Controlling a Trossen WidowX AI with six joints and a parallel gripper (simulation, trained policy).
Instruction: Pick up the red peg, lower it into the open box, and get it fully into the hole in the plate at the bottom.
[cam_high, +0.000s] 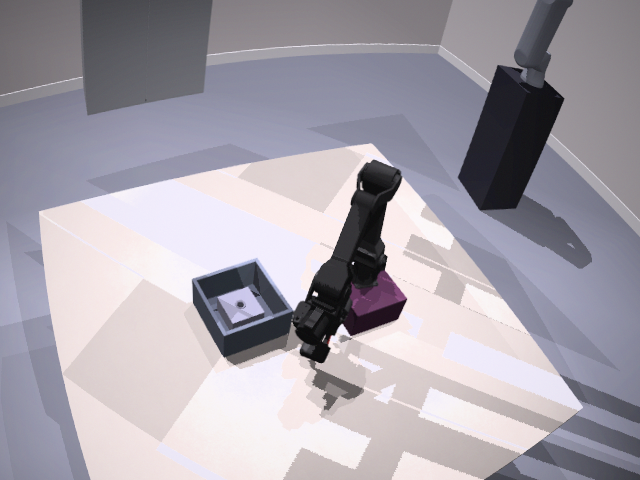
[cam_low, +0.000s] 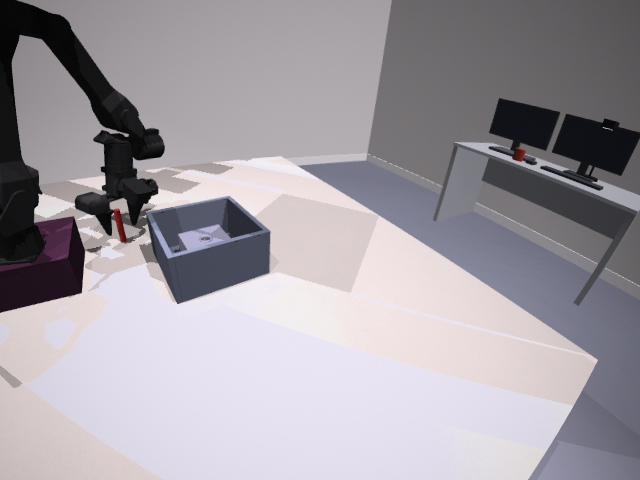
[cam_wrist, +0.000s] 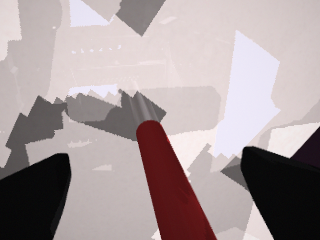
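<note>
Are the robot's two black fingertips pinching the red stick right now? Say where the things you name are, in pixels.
No, in the wrist view the red peg (cam_low: 120, 225) (cam_wrist: 167, 185) stands between the two fingertips with a visible gap on each side.

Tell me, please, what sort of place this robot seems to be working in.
Probably a lab or workshop office: a desk with two monitors stands by the wall, and a second, grey arm is mounted on a tall dark pedestal.

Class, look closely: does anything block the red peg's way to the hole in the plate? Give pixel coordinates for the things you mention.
Yes: the near walls of the open box (cam_high: 258, 333) (cam_low: 222, 268) stand between the red peg (cam_low: 119, 225) (cam_wrist: 167, 185) and the hole (cam_high: 240, 304) (cam_low: 205, 238).
</note>
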